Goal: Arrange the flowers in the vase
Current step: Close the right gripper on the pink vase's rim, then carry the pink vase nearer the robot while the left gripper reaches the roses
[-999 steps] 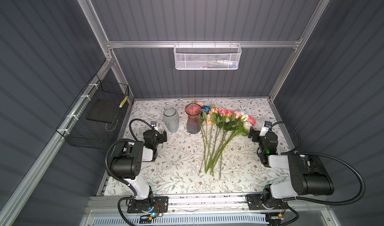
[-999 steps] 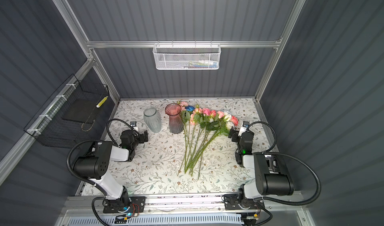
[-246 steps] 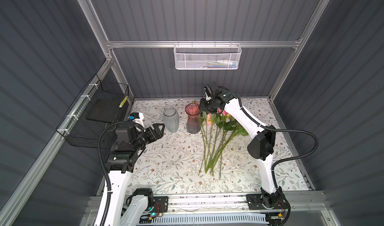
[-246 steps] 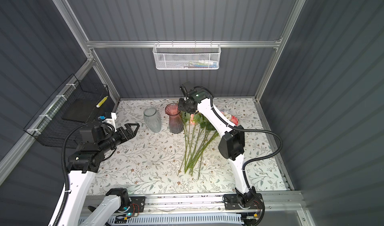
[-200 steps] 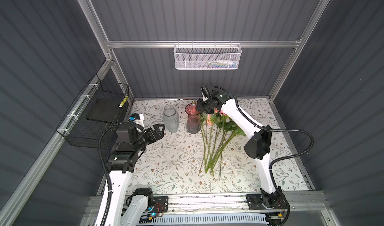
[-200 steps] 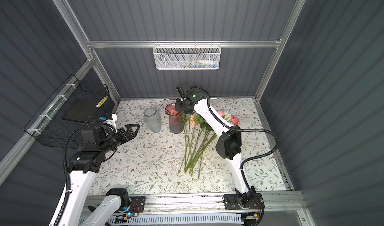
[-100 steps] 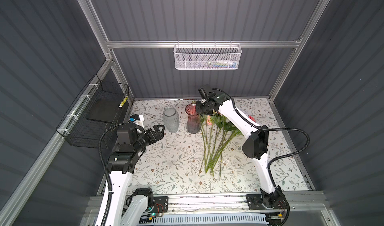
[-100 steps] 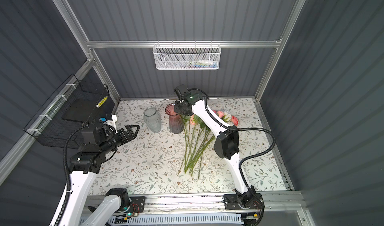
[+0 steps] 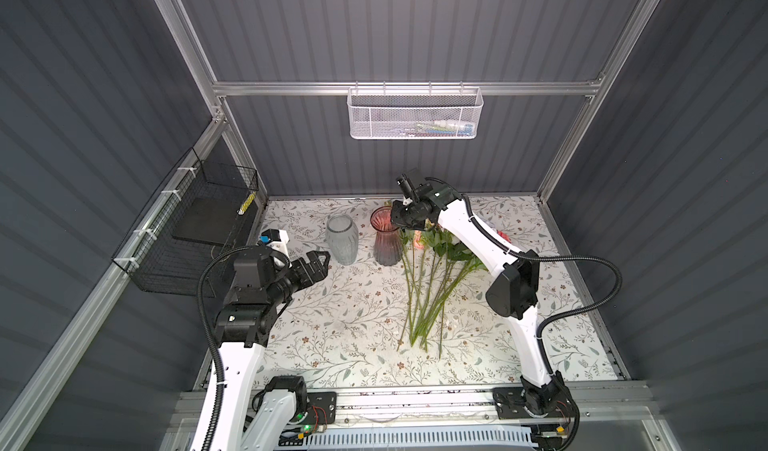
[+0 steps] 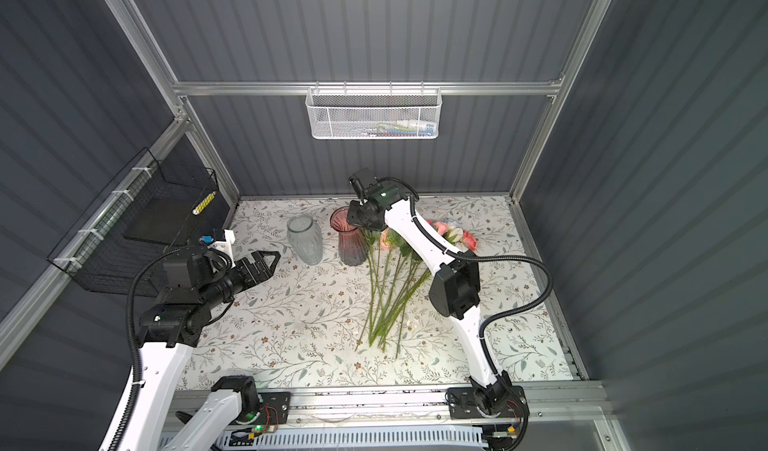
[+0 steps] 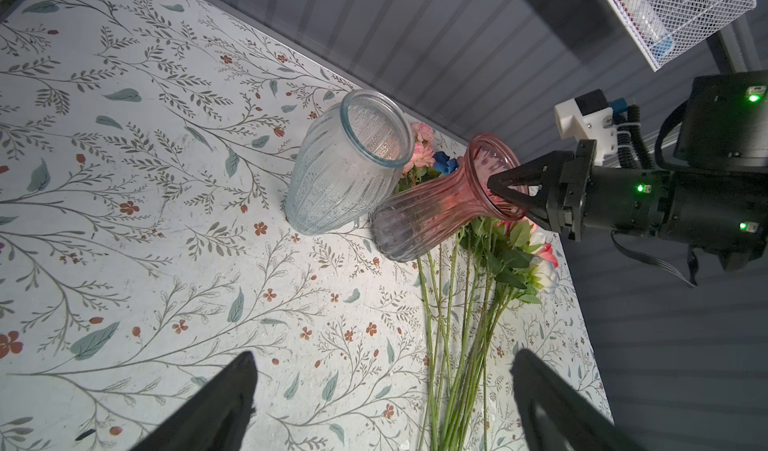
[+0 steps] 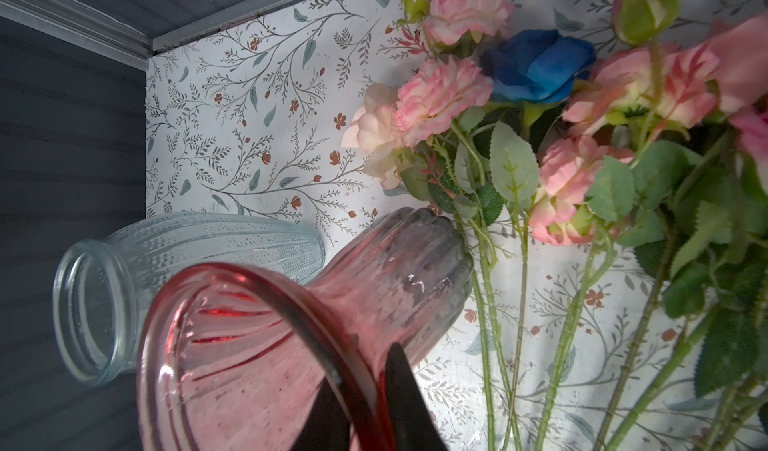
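Flowers [image 12: 573, 174] lie beside right gripper [image 11: 498, 183], jaws clamped on pink vase [image 11: 432, 212] rim. Left gripper [image 11: 382, 355] jaws wide apart, clear vase [image 11: 340, 170] ahead.

My top views look down over the whole floral worktop [image 9: 353, 324]; both close wrist cameras share the ribbed pink glass vase [image 11: 436, 206].

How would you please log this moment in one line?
right claw: pinching pink vase rim | left claw: open, free | flowers: flat on table | clear vase: empty
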Robot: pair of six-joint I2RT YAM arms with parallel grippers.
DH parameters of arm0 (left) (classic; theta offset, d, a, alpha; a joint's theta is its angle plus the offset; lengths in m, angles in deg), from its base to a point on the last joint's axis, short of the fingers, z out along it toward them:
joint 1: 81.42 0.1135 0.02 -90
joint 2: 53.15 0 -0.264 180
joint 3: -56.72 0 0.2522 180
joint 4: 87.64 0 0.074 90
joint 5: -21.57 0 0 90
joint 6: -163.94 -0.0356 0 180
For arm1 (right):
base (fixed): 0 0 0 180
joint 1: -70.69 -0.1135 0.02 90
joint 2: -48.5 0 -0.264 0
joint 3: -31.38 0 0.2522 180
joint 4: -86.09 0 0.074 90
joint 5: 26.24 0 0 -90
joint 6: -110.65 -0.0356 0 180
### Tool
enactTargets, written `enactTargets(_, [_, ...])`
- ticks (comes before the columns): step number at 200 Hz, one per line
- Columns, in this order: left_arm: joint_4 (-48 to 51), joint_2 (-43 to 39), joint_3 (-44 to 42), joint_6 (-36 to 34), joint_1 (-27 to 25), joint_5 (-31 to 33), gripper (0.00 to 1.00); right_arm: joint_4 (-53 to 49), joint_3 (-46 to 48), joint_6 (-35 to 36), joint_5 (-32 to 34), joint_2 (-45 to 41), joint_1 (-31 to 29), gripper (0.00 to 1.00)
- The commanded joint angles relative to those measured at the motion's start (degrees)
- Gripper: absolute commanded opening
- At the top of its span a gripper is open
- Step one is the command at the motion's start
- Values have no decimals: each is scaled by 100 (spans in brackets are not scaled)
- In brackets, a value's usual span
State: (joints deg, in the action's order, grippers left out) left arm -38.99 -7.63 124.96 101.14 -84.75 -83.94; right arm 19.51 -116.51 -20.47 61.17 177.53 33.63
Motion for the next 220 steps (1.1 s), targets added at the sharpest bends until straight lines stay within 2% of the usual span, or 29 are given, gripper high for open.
enactTargets(1, [114,51,197,-87,-27,-89,96,192,18,47,23,-385,-3,0])
enactTargets(138, [-128,779,808,-75,-34,-561,92,334,202,372,-255,-1229,2,0])
enactTargets(187, [-432,1026,933,83,-36,-643,90,9,198,528,-207,-1639,108,0])
enactTargets(220, [-680,1165,1094,138,-360,-502,88,-370,563,720,-64,-2305,303,0])
